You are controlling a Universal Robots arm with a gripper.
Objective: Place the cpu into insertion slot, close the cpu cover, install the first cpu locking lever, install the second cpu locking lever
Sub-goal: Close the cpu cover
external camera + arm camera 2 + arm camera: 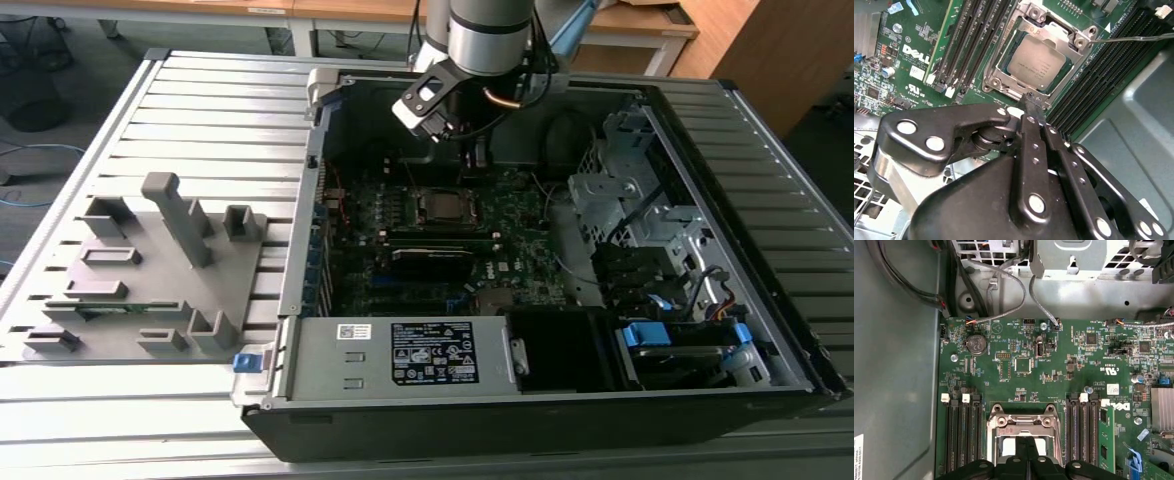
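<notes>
- Tool (1035, 102) is reaching down into the open computer case (534, 432) with its two fingers pressed together. I am seeing nothing held between them.
- In the second wrist view its tip is sitting right at one edge of the insertion slot (442, 205), either touching the metal rim or just above it. I cannot tell which.
- The cpu (1036, 62) is lying flat inside that slot, its dull silver top facing up.
- The cpu cover (1003, 54) is looking laid down around the chip, which is showing through its window.
- A thin metal rod (1134, 37), which I am taking for a locking lever, is running out from one corner of the socket and not looking tucked in.
- I am judging the work to be at the cover and levers, with the chip already seated.
- Doing this well is meaning keeping the tip on the metal frame and off the chip's face. It is also meaning pushing straight and slowly, and keeping clear of the black memory slots (974, 40) just beside the socket.
- The case is holding the green motherboard (1019, 365), a white-labelled power supply (434, 352) and drive cages (627, 200).
- A grey fixture tray (147, 270) is sitting on the slatted tabletop (200, 90) at the exterior view's left. Its cradles are looking mostly bare.
</notes>
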